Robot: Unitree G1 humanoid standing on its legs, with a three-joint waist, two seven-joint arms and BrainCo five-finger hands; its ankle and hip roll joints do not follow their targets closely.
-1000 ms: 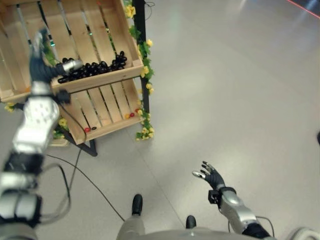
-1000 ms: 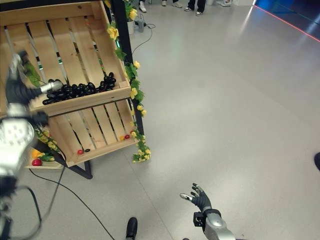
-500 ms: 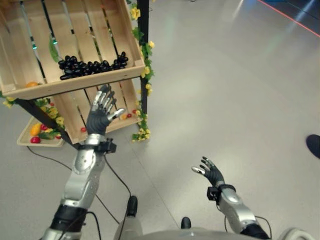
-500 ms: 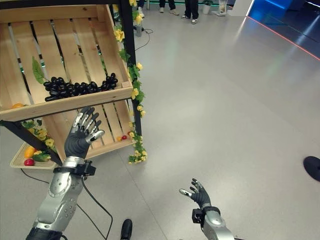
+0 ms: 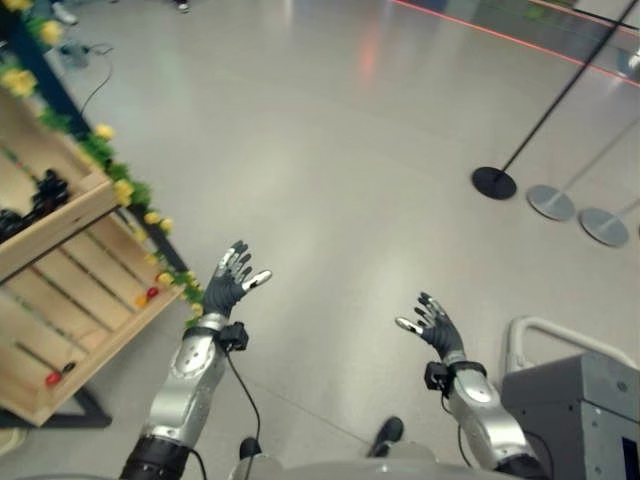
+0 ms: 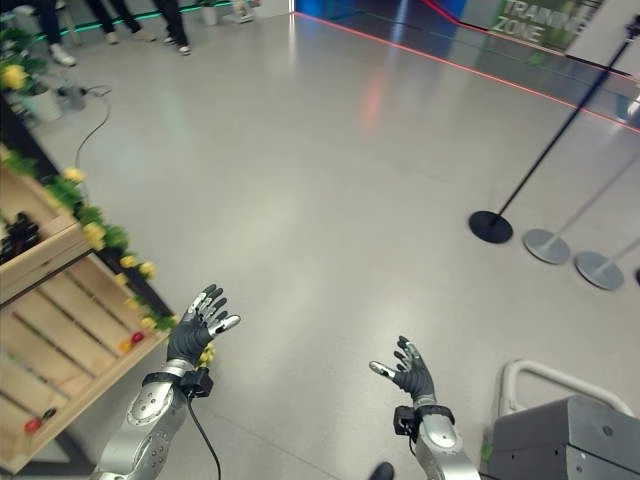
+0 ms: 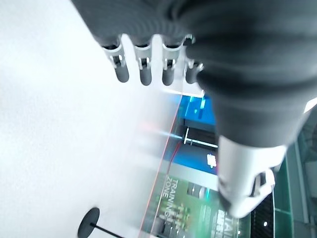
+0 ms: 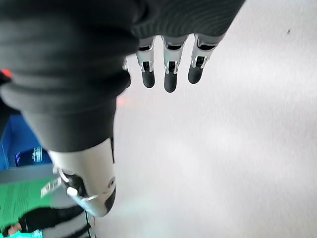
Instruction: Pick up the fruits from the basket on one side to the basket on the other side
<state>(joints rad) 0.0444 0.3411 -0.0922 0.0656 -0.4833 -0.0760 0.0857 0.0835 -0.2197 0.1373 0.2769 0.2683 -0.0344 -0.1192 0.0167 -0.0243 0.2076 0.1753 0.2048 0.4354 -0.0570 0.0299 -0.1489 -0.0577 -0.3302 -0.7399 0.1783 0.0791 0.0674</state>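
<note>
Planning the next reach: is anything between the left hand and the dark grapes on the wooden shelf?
Yes, the shelf's flower-wrapped post and the crate's wooden rim. The open left hand is raised over bare floor; the grapes lie behind the shelf's front lip, beside yellow flowers.

Lighting was bright and even from overhead, with a reddish glare streak on the glossy floor (image 6: 372, 95). Shadows were faint. Both wrist views were soft, the left hand (image 7: 247, 74) out of focus.

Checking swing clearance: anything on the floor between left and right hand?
No. In the left eye view, bare grey floor separates the left hand and right hand, both open.
</note>
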